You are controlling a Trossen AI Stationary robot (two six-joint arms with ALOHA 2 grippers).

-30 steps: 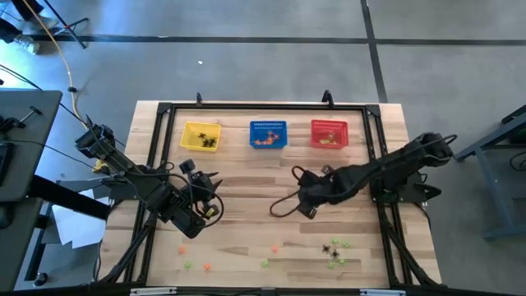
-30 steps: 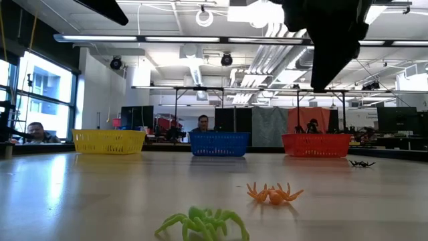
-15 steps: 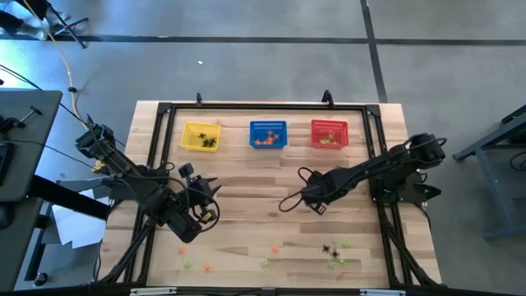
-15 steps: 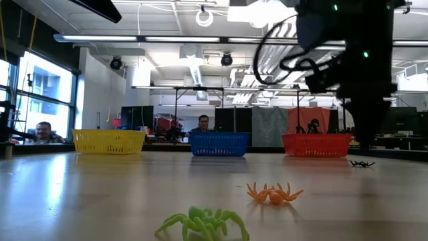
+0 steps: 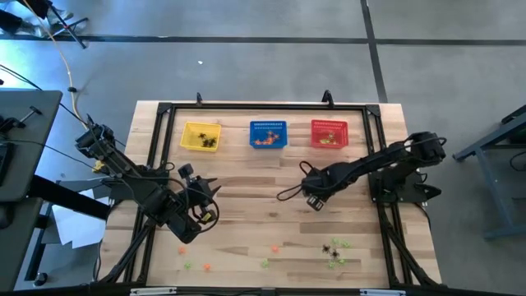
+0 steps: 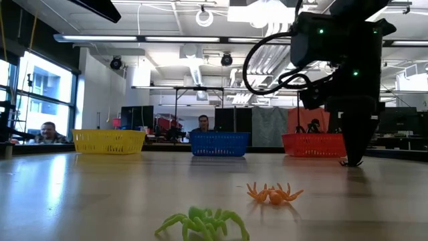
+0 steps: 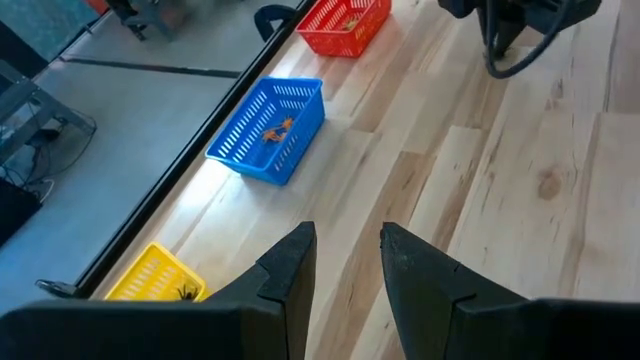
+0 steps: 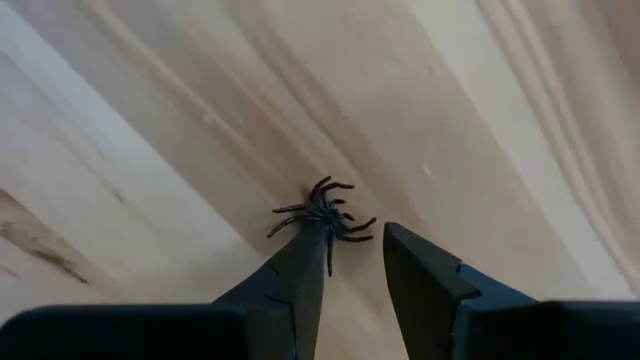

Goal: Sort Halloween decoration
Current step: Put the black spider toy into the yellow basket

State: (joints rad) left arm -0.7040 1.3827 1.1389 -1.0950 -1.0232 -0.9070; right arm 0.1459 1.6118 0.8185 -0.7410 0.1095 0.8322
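Observation:
My right gripper points straight down near the table's middle, open, its fingertips just above the wood. A black spider lies flat on the table at the tip of one finger, not between the two. Loose orange spiders, green spiders and black spiders lie scattered along the near edge. My left gripper hovers open and empty over the table's left part. My right gripper has one fingertip right at the black spider's legs. Whether it touches them I cannot tell, because the finger covers that spot. The spider lies flat on the table, outside the gap between the fingers.
A yellow basket, a blue basket and a red basket stand in a row at the far edge, each with a few trinkets inside. A black frame borders the table. People sit in the room beyond.
My right gripper has come down from well above the table to just over the wood beside the black spider, tipping until it points straight down. Its fingers keep the same gap. That spider has shifted a little to the left; the others lie where they were.

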